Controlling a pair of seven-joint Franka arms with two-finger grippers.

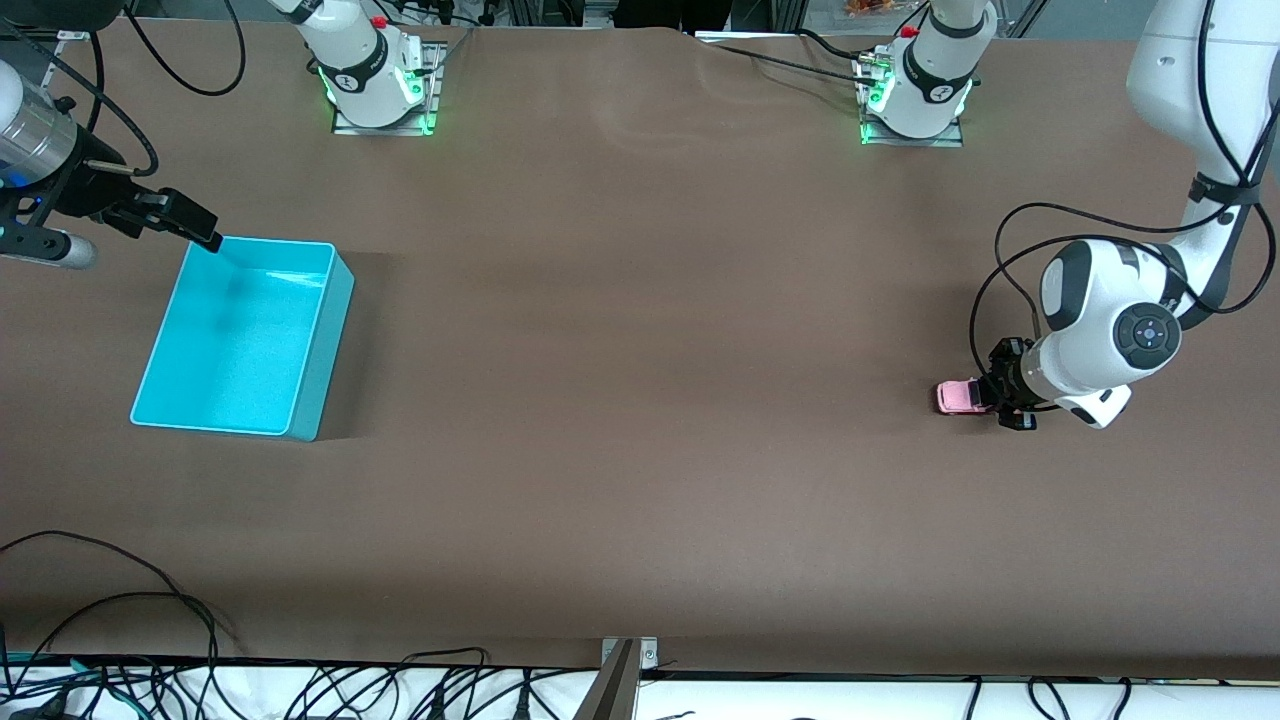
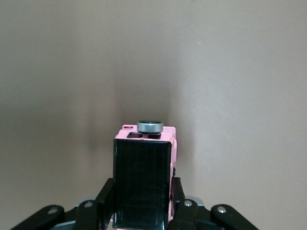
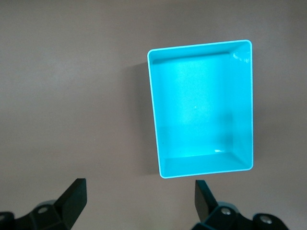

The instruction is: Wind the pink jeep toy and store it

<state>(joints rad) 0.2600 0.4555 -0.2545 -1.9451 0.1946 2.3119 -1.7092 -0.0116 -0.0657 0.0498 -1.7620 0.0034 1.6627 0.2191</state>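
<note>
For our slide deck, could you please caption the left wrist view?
Left pincer grips the pink jeep toy by its sides on the brown table.

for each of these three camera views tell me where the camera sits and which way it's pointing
Front view: high across the table, facing both arm bases; shows both arms, cyan bin, pink jeep toy.
Left wrist view: on the left arm, looking along the left gripper, shut on the jeep.
Right wrist view: on the right arm, looking down past the open right gripper at the empty bin.
Shared: the front view shares jeep and bin.

Left gripper [image 1: 1003,392] grips pink jeep toy [image 1: 958,397] on table [image 1: 640,400].
</note>
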